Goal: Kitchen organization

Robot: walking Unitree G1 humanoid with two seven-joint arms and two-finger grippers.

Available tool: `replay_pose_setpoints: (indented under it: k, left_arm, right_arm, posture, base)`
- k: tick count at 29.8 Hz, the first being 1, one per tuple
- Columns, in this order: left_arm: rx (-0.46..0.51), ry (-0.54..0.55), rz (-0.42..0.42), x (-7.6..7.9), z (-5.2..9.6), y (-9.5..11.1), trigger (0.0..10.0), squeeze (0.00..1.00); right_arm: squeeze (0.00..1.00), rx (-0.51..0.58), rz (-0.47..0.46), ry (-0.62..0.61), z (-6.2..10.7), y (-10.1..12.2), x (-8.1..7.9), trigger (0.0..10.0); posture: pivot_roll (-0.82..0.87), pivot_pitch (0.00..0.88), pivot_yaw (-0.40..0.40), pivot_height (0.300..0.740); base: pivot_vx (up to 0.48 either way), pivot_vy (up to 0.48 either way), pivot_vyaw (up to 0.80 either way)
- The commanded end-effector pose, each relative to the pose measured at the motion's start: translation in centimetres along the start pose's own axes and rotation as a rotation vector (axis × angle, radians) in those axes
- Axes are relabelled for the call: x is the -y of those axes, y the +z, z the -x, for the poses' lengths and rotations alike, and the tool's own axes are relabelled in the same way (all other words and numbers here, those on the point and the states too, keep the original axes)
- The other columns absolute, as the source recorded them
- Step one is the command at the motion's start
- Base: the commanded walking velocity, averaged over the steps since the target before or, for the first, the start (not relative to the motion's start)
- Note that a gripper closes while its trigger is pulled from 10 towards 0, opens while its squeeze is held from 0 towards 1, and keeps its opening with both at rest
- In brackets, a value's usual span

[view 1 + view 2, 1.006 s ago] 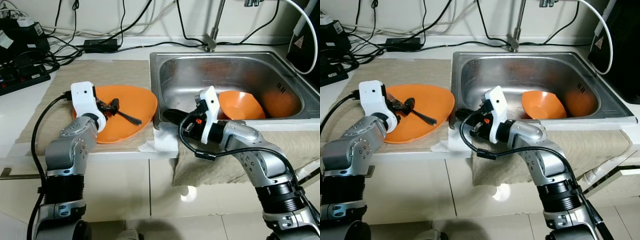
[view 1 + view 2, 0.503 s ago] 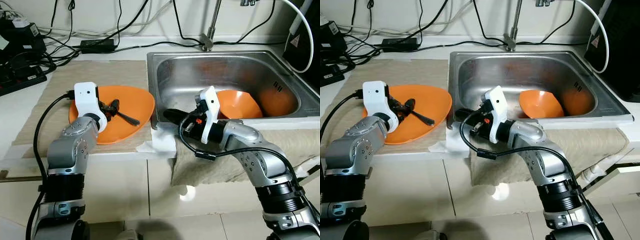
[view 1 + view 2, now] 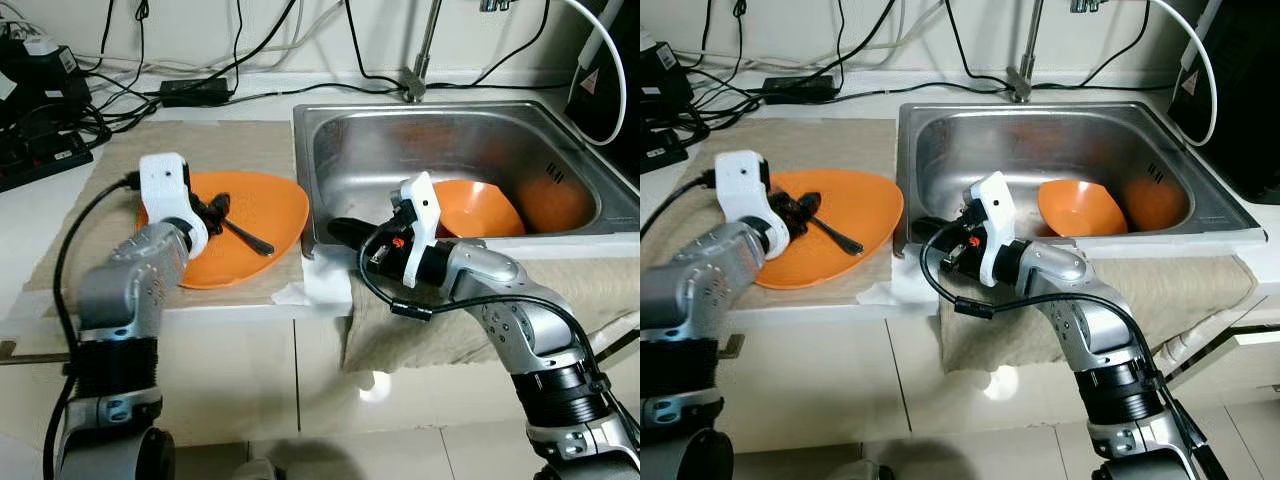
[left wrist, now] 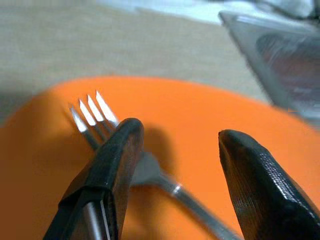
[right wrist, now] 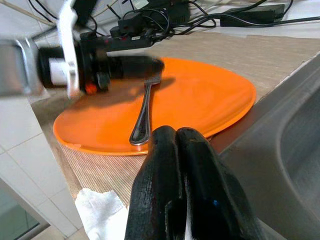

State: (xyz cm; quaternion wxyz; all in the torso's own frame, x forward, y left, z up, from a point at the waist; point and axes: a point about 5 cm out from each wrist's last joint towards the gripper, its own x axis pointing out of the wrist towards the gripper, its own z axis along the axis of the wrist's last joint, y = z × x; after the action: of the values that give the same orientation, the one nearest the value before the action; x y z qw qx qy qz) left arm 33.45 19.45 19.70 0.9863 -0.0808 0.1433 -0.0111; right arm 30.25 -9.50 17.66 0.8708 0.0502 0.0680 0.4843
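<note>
Left wrist view — left gripper (image 4: 175, 145) spread astride fork (image 4: 102, 122) on orange plate (image 4: 200, 115); I'd centre, then pinch. Right gripper (image 5: 177, 150) closed, empty.

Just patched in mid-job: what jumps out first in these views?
The orange plate on the mat left of the sink, with a fork lying on it and the left tool open astride the fork. Next, an orange bowl sits in the sink basin, while the right tool, shut and empty, sits at the sink's front left corner.
</note>
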Motion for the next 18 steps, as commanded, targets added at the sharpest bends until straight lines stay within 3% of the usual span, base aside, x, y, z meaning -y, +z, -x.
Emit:
replay_pose_setpoints:
  k: [1, 6, 10, 14, 18]
  left_arm:
    - [0.024, -0.009, -0.004, 0.5, 0.9, 2.0, 10.0, 0.00]
    - [-0.037, 0.001, 0.051, 0.4, 1.7, 2.7, 10.0, 0.00]
    - [-0.121, -0.001, 0.101, 0.7, 2.5, 2.1, 10.0, 0.00]
    - [-0.214, 0.007, 0.092, 1.2, 3.4, 0.6, 10.0, 0.00]
    - [-0.245, 0.008, 0.097, 1.2, 3.6, 0.0, 10.0, 0.00]
  right_arm:
    - [0.00, -0.018, 0.015, 0.002, 0.0, -0.1, -0.2, 10.0]
    - [0.00, -0.021, 0.006, 0.015, -0.6, -0.5, -0.5, 10.0]
    - [0.00, -0.020, -0.002, 0.027, -1.1, -0.7, -0.7, 10.0]
    - [0.00, -0.019, -0.005, 0.041, -1.8, -0.9, -0.9, 10.0]
    - [0.00, -0.016, -0.005, 0.046, -2.0, -0.9, -1.0, 10.0]
  posture:
    - [0.10, 0.021, 0.033, 0.740]
    - [0.14, 0.024, 0.040, 0.740]
    - [0.16, 0.025, 0.041, 0.740]
    - [0.18, 0.020, 0.042, 0.740]
    - [0.19, 0.020, 0.047, 0.740]
  base:
    - [0.000, 0.000, 0.00]
    - [0.000, 0.000, 0.00]
    - [0.000, 0.000, 0.00]
    - [0.000, 0.000, 0.00]
    - [0.000, 0.000, 0.00]
